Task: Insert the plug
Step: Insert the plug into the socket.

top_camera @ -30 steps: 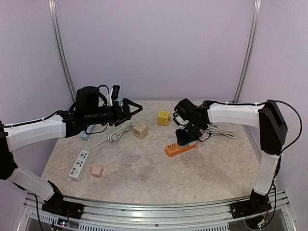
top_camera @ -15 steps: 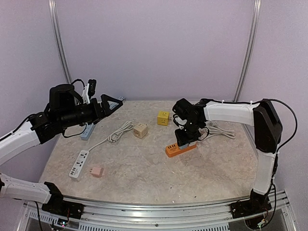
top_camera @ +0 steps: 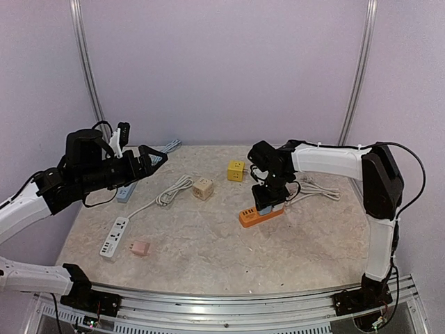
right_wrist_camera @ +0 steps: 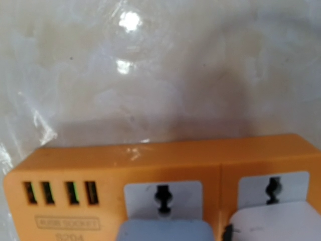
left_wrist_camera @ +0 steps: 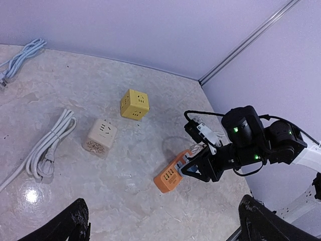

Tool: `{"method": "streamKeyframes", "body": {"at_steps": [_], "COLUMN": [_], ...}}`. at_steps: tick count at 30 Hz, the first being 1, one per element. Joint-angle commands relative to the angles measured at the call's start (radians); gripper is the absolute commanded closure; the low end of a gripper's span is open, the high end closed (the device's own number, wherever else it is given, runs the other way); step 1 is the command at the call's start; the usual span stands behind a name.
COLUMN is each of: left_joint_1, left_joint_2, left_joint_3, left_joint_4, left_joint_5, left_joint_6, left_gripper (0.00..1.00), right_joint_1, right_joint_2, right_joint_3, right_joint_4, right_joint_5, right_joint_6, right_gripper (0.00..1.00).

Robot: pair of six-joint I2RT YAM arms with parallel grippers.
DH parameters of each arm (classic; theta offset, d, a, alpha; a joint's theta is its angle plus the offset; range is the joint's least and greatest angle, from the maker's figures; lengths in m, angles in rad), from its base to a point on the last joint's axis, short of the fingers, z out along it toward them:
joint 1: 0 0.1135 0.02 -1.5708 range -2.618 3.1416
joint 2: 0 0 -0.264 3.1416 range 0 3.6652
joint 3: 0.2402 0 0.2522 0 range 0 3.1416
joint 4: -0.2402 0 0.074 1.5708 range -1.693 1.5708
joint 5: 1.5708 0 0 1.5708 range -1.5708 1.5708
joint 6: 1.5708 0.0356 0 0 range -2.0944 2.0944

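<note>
A flat orange plastic power strip (top_camera: pixel 250 216) lies face up, right of the table's centre and angled, with its end carrying four USB ports pointing near-left. A pale grey-blue plastic plug (right_wrist_camera: pixel 163 232) stands on the outlet beside those ports, covering the lower slots. Its pins are hidden.

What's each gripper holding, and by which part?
Left gripper open, empty. Right gripper seems shut on the grey plug at the orange power strip; exact hold hidden.

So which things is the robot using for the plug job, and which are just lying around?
For the job: plug, orange power strip, right gripper.

Just lying about: yellow cube socket, beige cube socket, pink adapter, white power strip, coiled white cord, blue power strip.
</note>
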Motion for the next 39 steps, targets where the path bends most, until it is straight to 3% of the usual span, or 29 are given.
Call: {"method": "streamKeyframes", "body": {"at_steps": [1, 23, 39], "left_joint_1": [-0.005, 0.016, 0.02], "left_joint_2": [-0.021, 0.008, 0.017], "left_joint_3": [-0.004, -0.003, -0.014], "left_joint_4": [-0.027, -0.02, -0.005], "left_joint_5": [-0.036, -0.005, 0.006], "left_joint_6": [0.019, 0.0, -0.007], "left_gripper": [0.01, 0.01, 0.01], "right_joint_1": [-0.006, -0.009, -0.007], "right_joint_2": [0.057, 0.115, 0.082], "right_joint_3": [-0.086, -0.12, 0.026], "right_joint_4": [0.023, 0.09, 0.016], "right_joint_5": [-0.016, -0.046, 0.024], "right_joint_6": [0.029, 0.003, -0.013], "right_gripper": [0.73, 0.73, 0.44]}}
